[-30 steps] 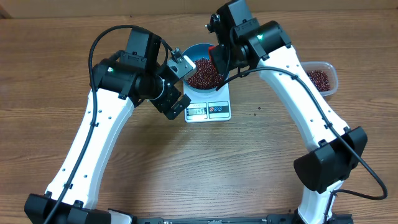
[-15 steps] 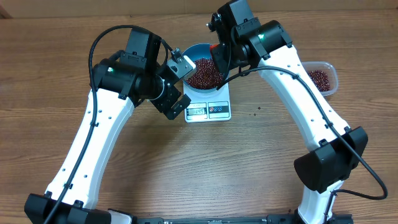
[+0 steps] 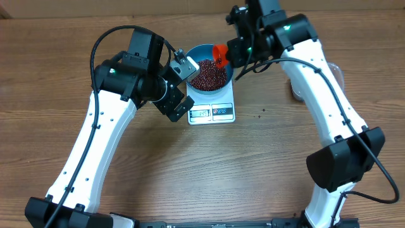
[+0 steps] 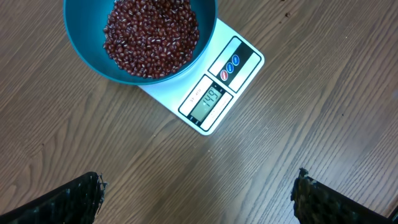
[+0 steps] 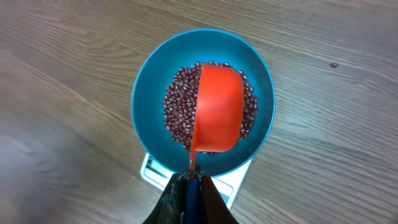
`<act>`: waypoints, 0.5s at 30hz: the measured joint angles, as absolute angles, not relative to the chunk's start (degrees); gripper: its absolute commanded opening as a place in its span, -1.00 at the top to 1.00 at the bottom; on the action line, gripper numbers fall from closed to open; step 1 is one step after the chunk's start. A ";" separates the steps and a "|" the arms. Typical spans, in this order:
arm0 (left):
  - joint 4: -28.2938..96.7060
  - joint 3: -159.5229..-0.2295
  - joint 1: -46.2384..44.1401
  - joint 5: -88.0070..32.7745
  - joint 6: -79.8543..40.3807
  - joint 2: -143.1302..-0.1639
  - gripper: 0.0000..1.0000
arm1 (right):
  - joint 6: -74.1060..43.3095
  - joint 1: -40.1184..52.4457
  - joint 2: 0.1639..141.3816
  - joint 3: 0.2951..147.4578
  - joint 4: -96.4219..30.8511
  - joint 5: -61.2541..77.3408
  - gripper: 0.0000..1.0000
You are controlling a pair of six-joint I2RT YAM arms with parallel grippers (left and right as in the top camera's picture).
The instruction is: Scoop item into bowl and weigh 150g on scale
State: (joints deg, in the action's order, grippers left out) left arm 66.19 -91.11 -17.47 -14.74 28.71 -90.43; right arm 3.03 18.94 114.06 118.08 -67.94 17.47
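Observation:
The blue bowl stands on the white scale, filled with red-brown beans, the item. My right gripper is shut on the handle of a small red scoop, held above the bowl's right rim. In the right wrist view the scoop hangs over the beans in the bowl, with the gripper clamped on its handle. My left gripper stands open just left of the scale. In the left wrist view the bowl, scale and open gripper show.
A clear plastic tub at the right is mostly hidden behind my right arm. A few stray beans lie on the wooden table right of the scale. Both arms crowd the area around the bowl.
My right arm has tilted a little, keeping the red scoop at the bowl's right rim. The left arm has not moved.

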 measured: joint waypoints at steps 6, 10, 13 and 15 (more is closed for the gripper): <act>66.19 -91.11 -17.47 -14.74 28.71 -90.43 -0.99 | 3.01 14.06 114.06 118.08 -68.01 26.00 0.93; 66.19 -91.11 -17.47 -14.74 28.69 -90.43 -0.99 | 3.03 10.70 114.06 118.08 -68.10 31.16 0.93; 66.19 -91.11 -17.47 -14.74 28.71 -90.43 -0.99 | 3.01 8.78 114.06 118.08 -68.23 33.95 0.93; 66.19 -91.11 -17.47 -14.74 28.71 -90.43 -0.99 | 3.01 7.64 114.06 118.08 -68.60 35.51 0.93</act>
